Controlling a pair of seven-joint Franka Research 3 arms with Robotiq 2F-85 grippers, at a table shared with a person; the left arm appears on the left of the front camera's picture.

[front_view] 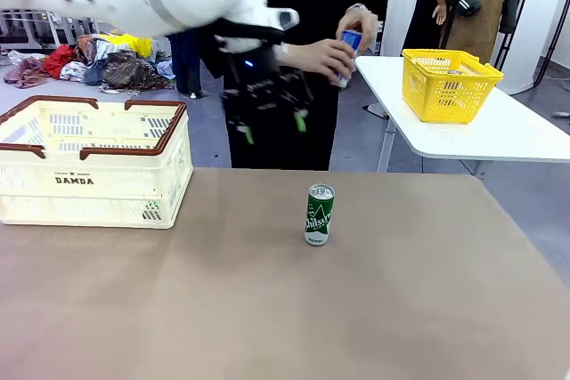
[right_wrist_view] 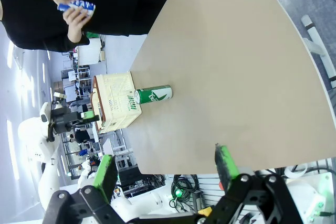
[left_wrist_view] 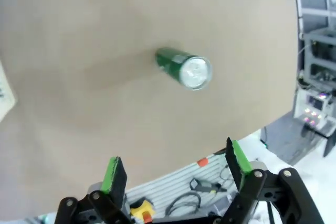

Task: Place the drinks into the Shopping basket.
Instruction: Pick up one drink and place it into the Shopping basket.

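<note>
One green drink can (front_view: 320,214) stands upright near the middle of the brown table; the left wrist view looks down on its silver top (left_wrist_view: 184,68). A person at the far edge holds a blue drink can (front_view: 349,49) in both hands. My left gripper (front_view: 272,127) hangs open and empty above the table's far edge, left of and above the green can; in its wrist view the left gripper (left_wrist_view: 175,165) has its green pads wide apart. My right gripper (right_wrist_view: 165,165) is open and empty, well away from the green can (right_wrist_view: 153,95). The Shopping basket (front_view: 89,162) sits at the table's left.
A yellow mesh basket (front_view: 450,84) stands on a white side table (front_view: 499,135) at the back right. The person stands close behind the table's far edge. Clothes are piled on the floor at the far left.
</note>
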